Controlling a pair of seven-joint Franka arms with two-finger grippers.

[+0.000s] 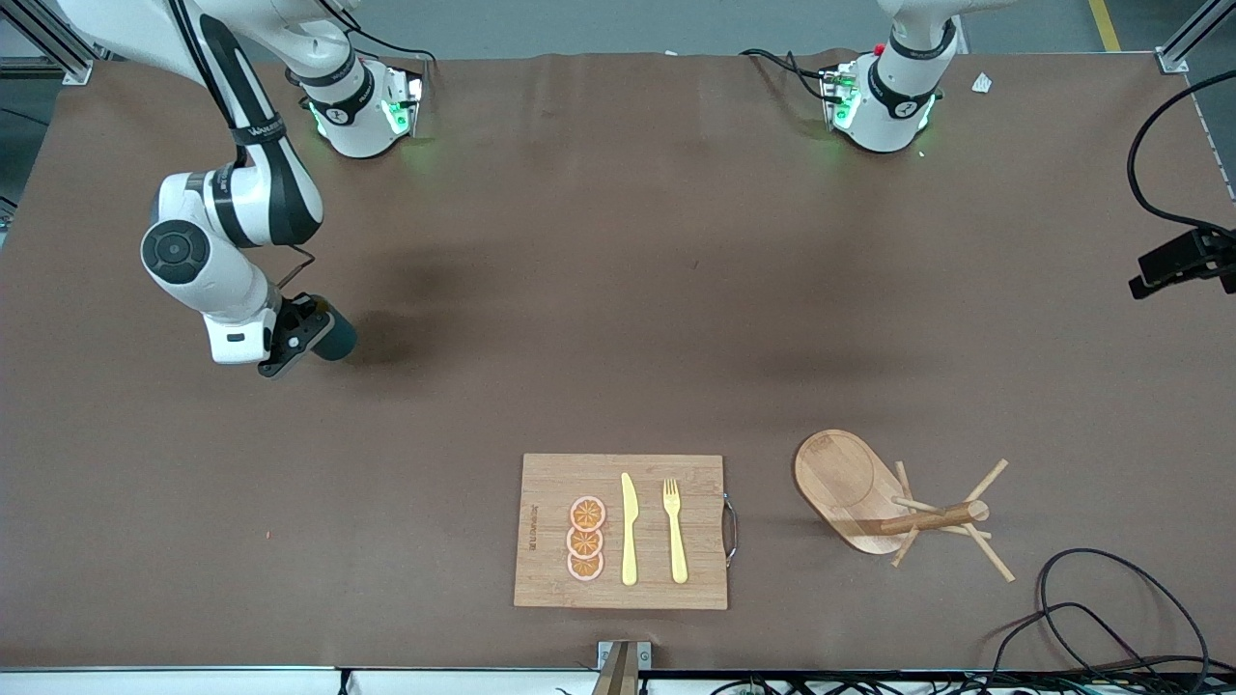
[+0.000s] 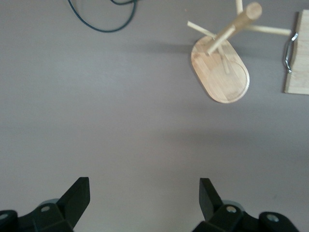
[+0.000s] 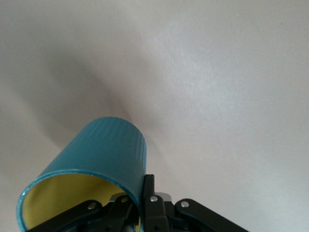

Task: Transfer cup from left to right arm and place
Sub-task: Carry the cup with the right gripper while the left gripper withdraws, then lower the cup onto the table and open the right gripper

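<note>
The cup [image 1: 338,338] is dark teal with ribbed sides and a yellow inside [image 3: 63,195]. It is tilted over bare table toward the right arm's end. My right gripper [image 1: 314,333] is shut on the cup's wall [image 3: 108,145], one finger [image 3: 149,191] outside the rim and the other inside. The handle does not show. My left gripper [image 2: 145,186] is at the right edge of the front view. In the left wrist view it hangs open over bare table, and nothing is between its fingers [image 2: 79,193].
A wooden cutting board [image 1: 541,526] with orange slices, a yellow knife and a fork lies near the front edge. A wooden mug tree [image 1: 850,483] stands beside it toward the left arm's end, also in the left wrist view [image 2: 222,72]. Cables [image 1: 1110,598] lie at the corner.
</note>
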